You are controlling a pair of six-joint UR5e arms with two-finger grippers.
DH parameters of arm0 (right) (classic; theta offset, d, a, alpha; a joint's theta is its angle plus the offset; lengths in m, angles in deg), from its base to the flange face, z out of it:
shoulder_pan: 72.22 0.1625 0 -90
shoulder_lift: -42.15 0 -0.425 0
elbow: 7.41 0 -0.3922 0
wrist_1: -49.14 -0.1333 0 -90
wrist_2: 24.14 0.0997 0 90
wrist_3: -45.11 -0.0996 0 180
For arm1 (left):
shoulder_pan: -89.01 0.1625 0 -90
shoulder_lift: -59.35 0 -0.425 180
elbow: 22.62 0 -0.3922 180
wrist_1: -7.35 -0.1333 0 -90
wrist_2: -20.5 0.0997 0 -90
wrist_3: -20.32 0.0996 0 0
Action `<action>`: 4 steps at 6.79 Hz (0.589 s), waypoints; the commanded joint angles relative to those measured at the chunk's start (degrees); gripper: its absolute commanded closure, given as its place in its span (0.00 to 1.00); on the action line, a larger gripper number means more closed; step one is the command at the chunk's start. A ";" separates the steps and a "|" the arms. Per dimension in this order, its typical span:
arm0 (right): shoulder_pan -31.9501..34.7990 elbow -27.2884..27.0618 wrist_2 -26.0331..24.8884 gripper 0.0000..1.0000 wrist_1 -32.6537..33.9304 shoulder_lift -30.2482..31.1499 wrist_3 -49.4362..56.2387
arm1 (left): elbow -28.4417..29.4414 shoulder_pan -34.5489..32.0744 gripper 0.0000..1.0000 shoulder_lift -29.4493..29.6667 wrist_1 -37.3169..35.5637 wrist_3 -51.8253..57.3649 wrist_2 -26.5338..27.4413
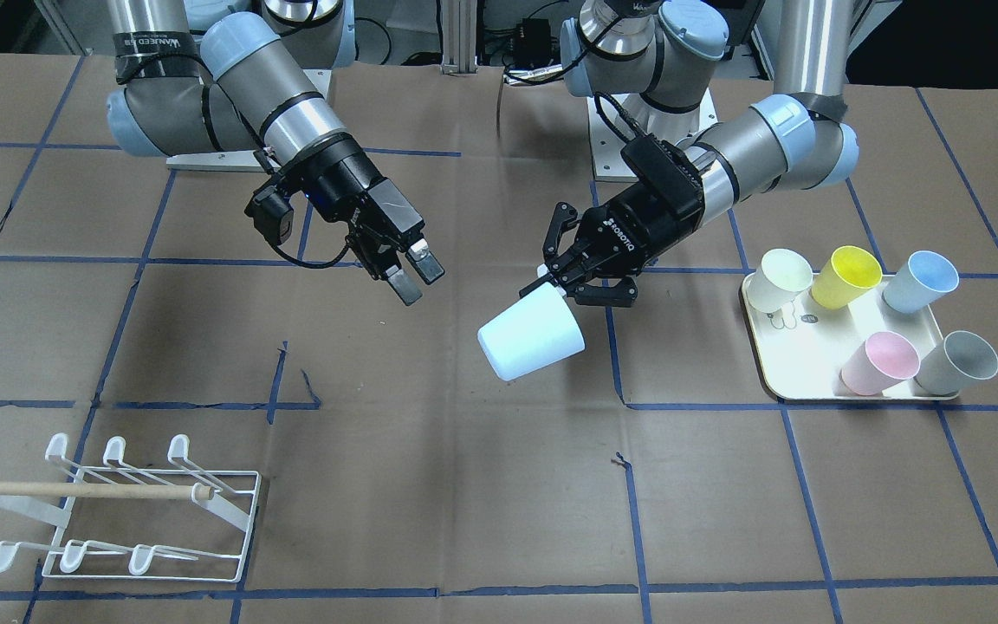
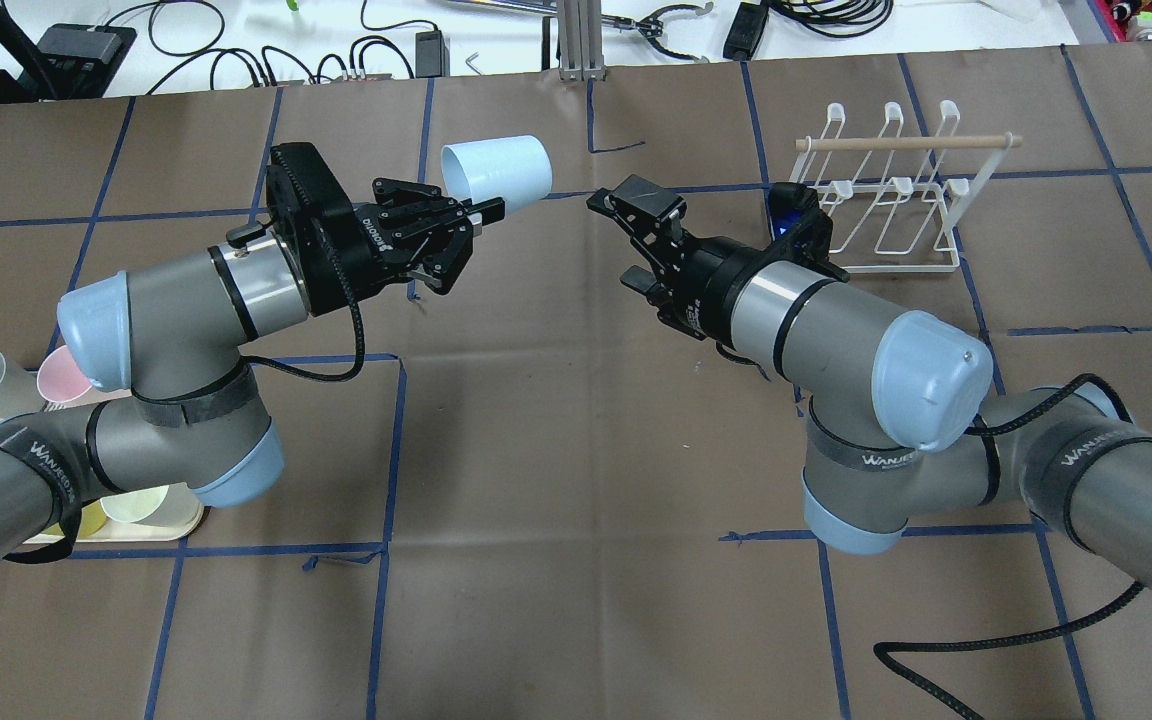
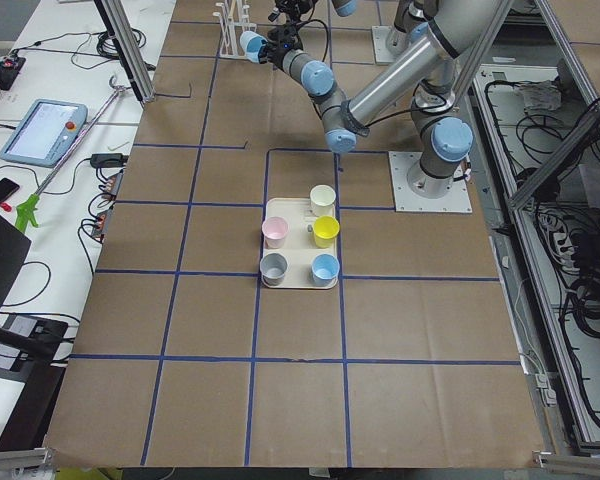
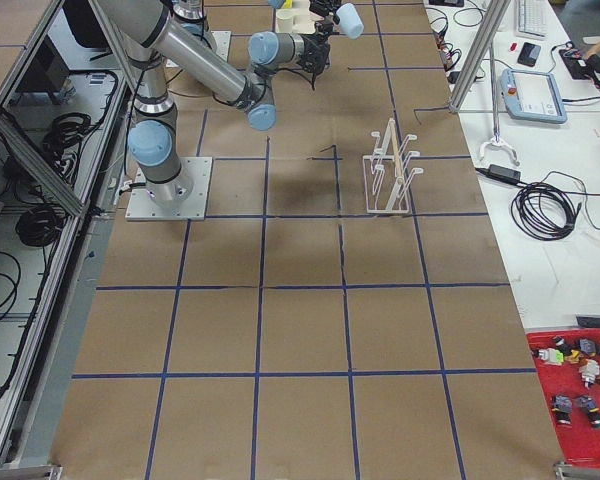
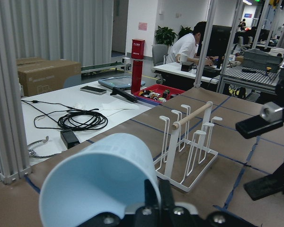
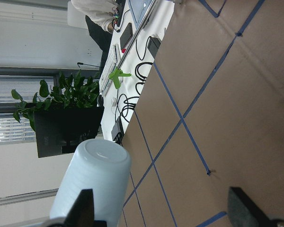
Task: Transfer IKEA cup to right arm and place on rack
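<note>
Mid-desk, the left black two-finger gripper (image 1: 554,282) pinches a pale-blue plastic cup (image 1: 532,334), apparently by its rim; the right black gripper (image 1: 413,274) gapes nearby.

Six cups (image 1: 531,342) (five on one tray (image 1: 798,354)), one rack (image 1: 83,490).

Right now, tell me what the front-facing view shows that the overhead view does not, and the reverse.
Front-facing only: the whole cream tray with all five cups. Overhead only: the cluttered white bench beyond the table. Both: the left gripper shut on the IKEA cup in the air, the right gripper open and clear of it, and the rack.
</note>
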 commanded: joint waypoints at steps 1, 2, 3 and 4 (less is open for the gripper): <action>0.08 0.51 -0.05 0.00 -0.03 -0.35 -4.64 | -0.35 -1.47 0.99 -0.21 -0.43 -0.40 -0.23; 0.17 0.77 -0.05 0.00 0.06 -0.18 -8.77 | -0.35 -1.48 0.99 -0.30 -0.43 -0.49 -0.31; 0.17 1.73 -0.14 0.01 0.06 -0.27 -9.08 | -0.27 -1.48 0.99 -0.30 -0.43 -0.49 -0.31; 0.26 3.05 -0.22 0.01 0.06 -0.35 -9.95 | -0.26 -1.48 0.99 -0.30 -0.43 -0.49 -0.23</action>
